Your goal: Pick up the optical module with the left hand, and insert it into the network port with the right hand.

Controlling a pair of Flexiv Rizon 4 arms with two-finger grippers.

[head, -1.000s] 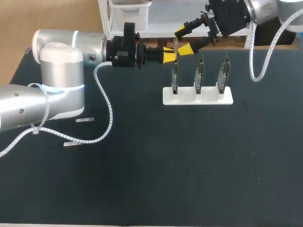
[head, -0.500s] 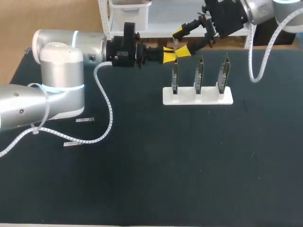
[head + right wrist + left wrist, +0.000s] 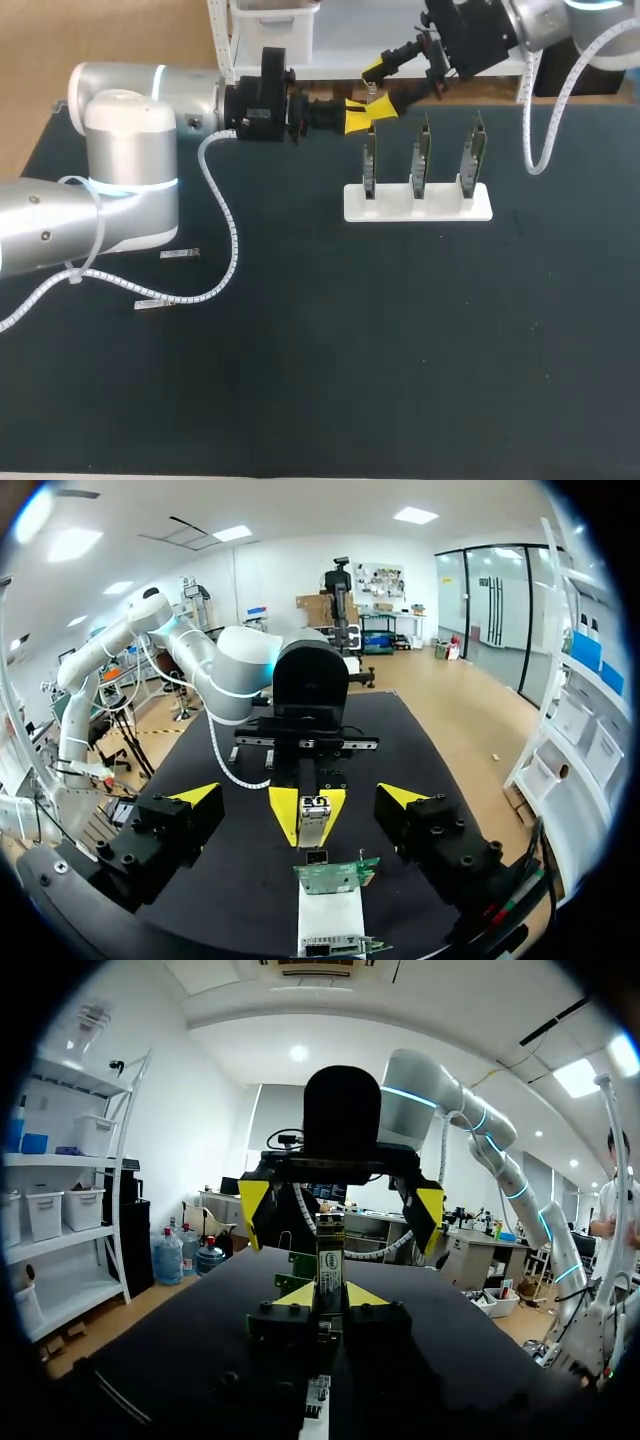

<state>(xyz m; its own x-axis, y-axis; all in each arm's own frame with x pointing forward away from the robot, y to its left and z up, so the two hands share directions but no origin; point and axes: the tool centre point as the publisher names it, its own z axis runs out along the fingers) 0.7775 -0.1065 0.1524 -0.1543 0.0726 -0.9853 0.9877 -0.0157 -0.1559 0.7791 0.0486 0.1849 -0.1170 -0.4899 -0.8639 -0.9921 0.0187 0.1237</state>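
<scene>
Jaws of the left gripper (image 3: 365,113) pinch the optical module (image 3: 371,96) near the first green card (image 3: 369,162). Right gripper (image 3: 385,88) is wide open, one finger each side of it, not touching. The module's long end points toward the right gripper.

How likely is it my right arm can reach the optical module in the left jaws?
Likely yes: the optical module sticks out of the shut left jaws, and the open right jaws flank it, nothing between.
</scene>
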